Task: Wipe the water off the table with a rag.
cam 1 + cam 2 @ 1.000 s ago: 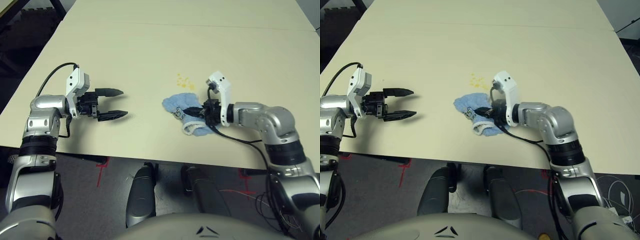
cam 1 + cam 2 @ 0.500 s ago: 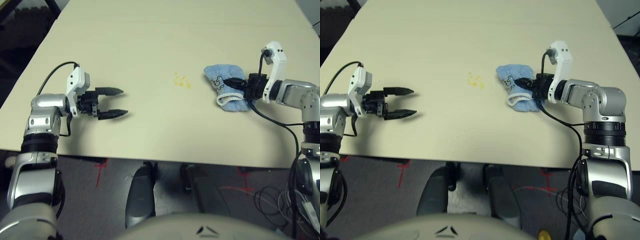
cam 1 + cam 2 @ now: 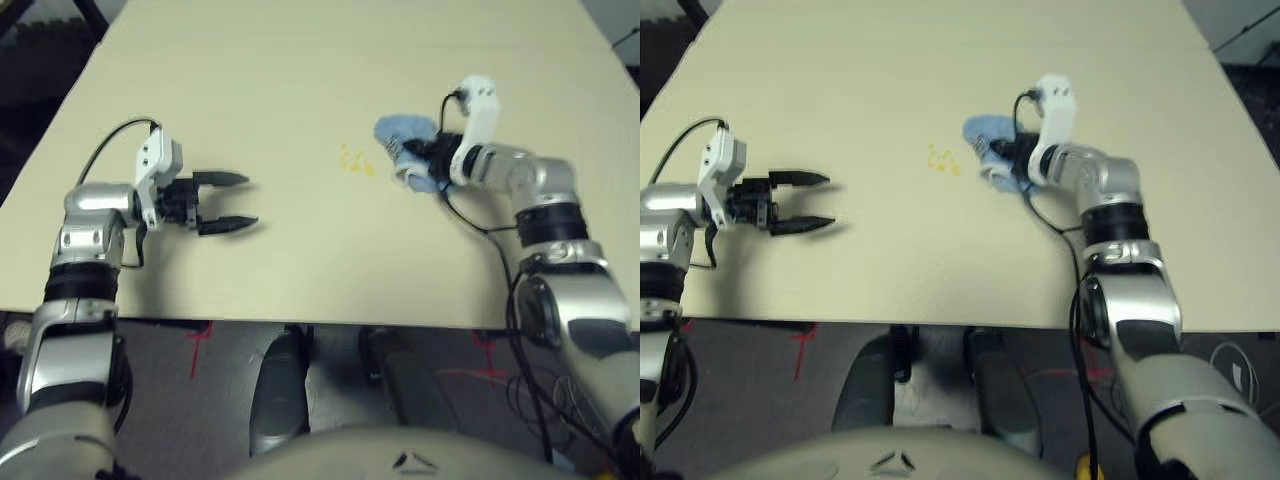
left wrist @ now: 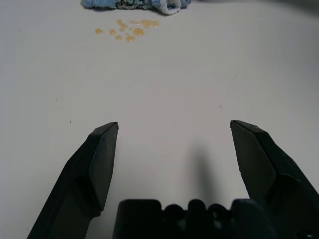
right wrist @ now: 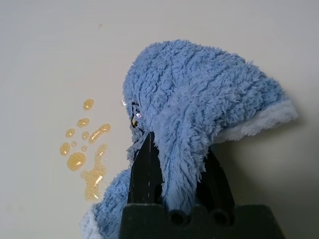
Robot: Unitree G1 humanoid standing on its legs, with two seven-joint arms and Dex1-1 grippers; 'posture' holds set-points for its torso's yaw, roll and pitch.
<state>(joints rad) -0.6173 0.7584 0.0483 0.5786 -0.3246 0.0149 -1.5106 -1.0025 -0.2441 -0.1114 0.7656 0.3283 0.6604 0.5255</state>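
Swinging back in from the far right, your right gripper (image 3: pixel 1008 160) has carried the rag (image 5: pixel 199 124) toward the water (image 5: pixel 84 149) again; half a second ago the cloth sat well off to the right of the spill, and now it lies bunched on the table (image 3: pixel 300 250) just beside the drops, on their right. The spill looks untouched, so you probably still have the actual wiping pass ahead of you. Your right fingers are clamped on a fold of the rag. Your left gripper (image 3: pixel 228 204) has not moved and hangs with its jaws spread wide around nothing, well to the left. Count one rag and one cluster of roughly ten small orange-yellow drops.
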